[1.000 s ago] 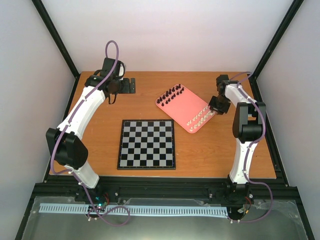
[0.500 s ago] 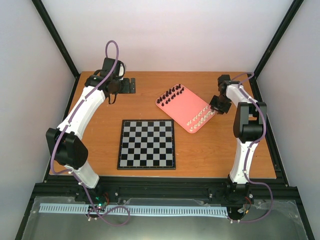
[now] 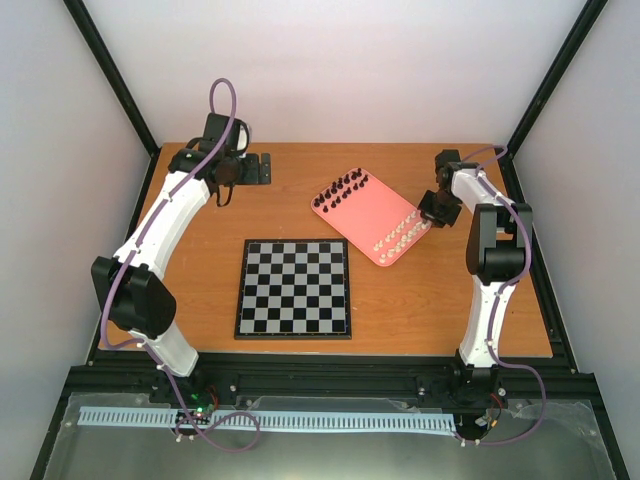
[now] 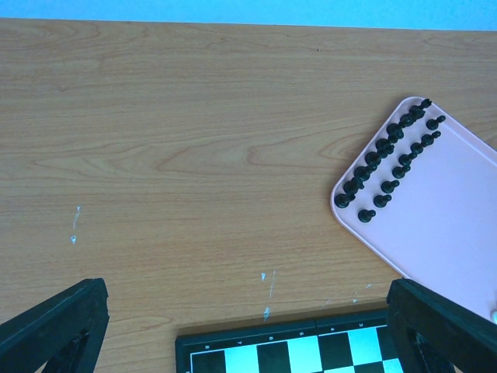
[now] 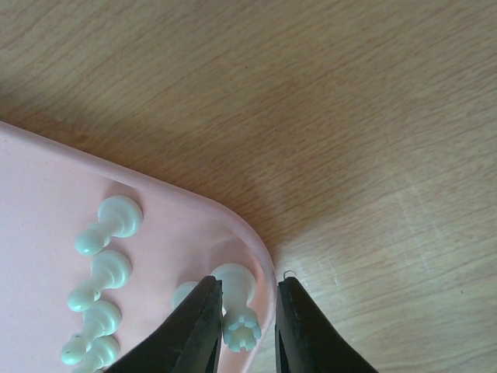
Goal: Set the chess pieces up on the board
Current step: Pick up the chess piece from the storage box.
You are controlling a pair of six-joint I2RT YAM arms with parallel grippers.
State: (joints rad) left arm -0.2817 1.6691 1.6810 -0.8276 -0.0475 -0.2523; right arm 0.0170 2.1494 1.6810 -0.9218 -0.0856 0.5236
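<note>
Robot test cell in a lab. Evidence: wooden table [image 3: 400, 300] enclosed by plain white panels [image 3: 330, 70] in a black post frame [image 3: 112, 75]. Left arm [image 3: 170, 215] and right arm [image 3: 485, 310] are bolted to a metal rail [image 3: 330, 383]. Purple cables [image 3: 222, 82] run exposed, with a slotted cable duct [image 3: 300, 420] in front.

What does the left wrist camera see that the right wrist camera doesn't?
Only the left wrist view shows the black pieces, lined up in two rows on the pink tray, and an edge of the board, bare where it shows. Only the right wrist view shows the white pieces near a tray corner, with the right tool straddling one crown-topped white piece. Both show the pink tray and the wooden table.
</note>
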